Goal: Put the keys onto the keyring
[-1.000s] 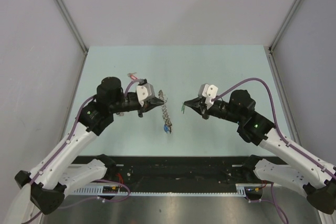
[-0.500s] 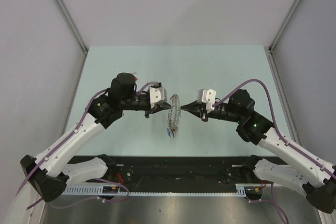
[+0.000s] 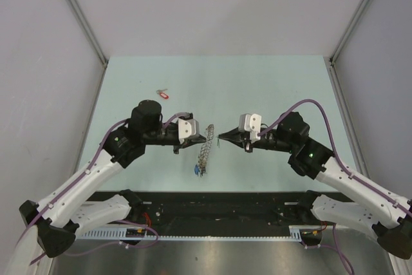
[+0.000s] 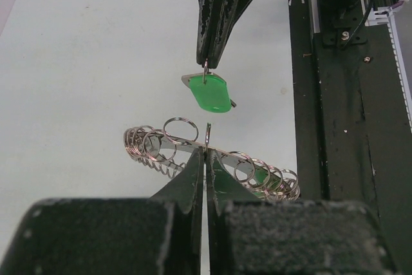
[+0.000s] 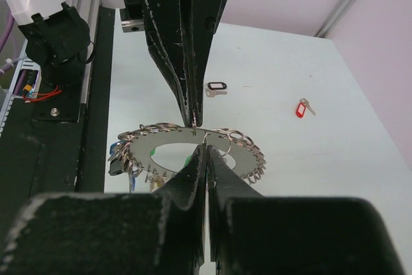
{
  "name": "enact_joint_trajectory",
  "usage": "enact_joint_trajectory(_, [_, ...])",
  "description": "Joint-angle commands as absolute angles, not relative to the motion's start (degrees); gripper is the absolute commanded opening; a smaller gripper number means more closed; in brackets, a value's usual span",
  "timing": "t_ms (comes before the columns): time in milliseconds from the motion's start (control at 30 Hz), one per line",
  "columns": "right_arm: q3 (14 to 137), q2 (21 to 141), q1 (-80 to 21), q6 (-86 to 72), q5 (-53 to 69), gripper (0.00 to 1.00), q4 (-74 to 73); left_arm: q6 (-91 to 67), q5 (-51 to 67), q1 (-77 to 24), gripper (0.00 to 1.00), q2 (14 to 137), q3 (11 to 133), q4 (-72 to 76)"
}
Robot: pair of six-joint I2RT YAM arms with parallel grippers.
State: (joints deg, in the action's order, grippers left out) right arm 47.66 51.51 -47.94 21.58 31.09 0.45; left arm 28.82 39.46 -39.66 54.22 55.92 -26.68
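Note:
The keyring (image 3: 205, 149), a flat silvery hoop strung with many small split rings, hangs on edge above the table's middle. My left gripper (image 3: 207, 137) is shut on one small ring at the hoop's rim (image 4: 180, 147). Blue tagged keys (image 3: 196, 170) dangle from its low end. Facing it, almost tip to tip, my right gripper (image 3: 221, 137) is shut on the ring of a bright green tagged key (image 4: 209, 93), which hangs just short of the hoop. A red tagged key (image 3: 163, 94) lies at the back left, and a black tagged key (image 5: 217, 86) lies flat beyond the hoop.
Pale green tabletop (image 3: 270, 82) with grey walls on three sides. A black rail (image 3: 219, 214) with the arm bases runs along the near edge. Purple cables loop over both arms.
Both grippers have closed in on each other at the table's middle. The left arm has carried the keyring nearer and to the right, uncovering the red key; the hoop has swung.

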Motion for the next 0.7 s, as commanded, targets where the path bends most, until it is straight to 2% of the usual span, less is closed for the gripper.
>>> enact_joint_trajectory(0, [47.9, 51.59, -49.21, 23.29, 30.67, 0.0, 1.14, 31.38, 42.98, -40.52, 0.0, 53.61, 56.25, -24.08])
enact_joint_trajectory(667, [48.43, 53.17, -51.24, 26.19, 29.18, 0.0, -1.76, 29.88, 44.65, -40.69, 0.0, 52.73, 55.28, -21.45])
